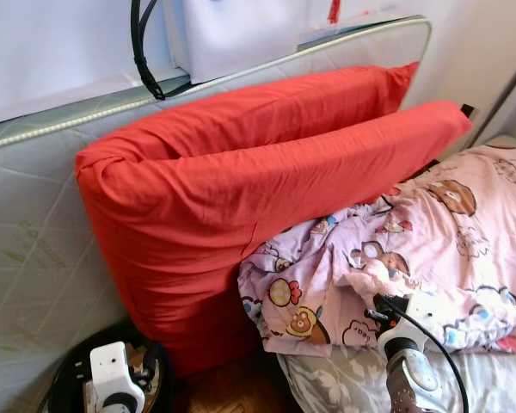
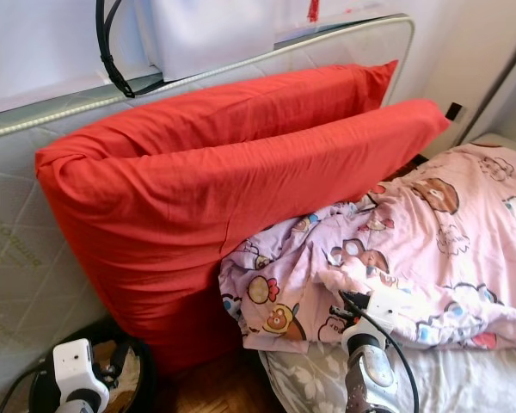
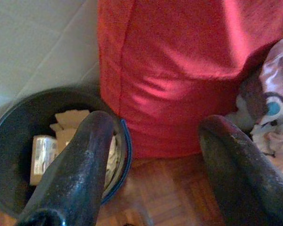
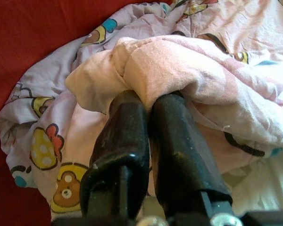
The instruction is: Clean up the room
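Observation:
A pink cartoon-print blanket (image 1: 430, 249) lies crumpled on the bed, its bunched end against a large folded red cushion (image 1: 241, 189) that leans on an upright mattress (image 1: 34, 224). My right gripper (image 4: 144, 101) is shut on a fold of the pink blanket (image 4: 155, 61); in the left eye view it sits at the blanket's near edge (image 1: 380, 303). My left gripper (image 3: 155, 141) hangs open low at the left, above a black bin (image 3: 14, 122) with cardboard scraps inside, its fingers (image 3: 80, 155) holding nothing.
The black bin (image 1: 69, 379) stands on the wood floor (image 1: 232, 387) between the mattress and the bed. A grey floral sheet (image 1: 335, 379) covers the bed's near corner. A black cable (image 1: 142, 52) hangs over the mattress top. A white wall stands behind.

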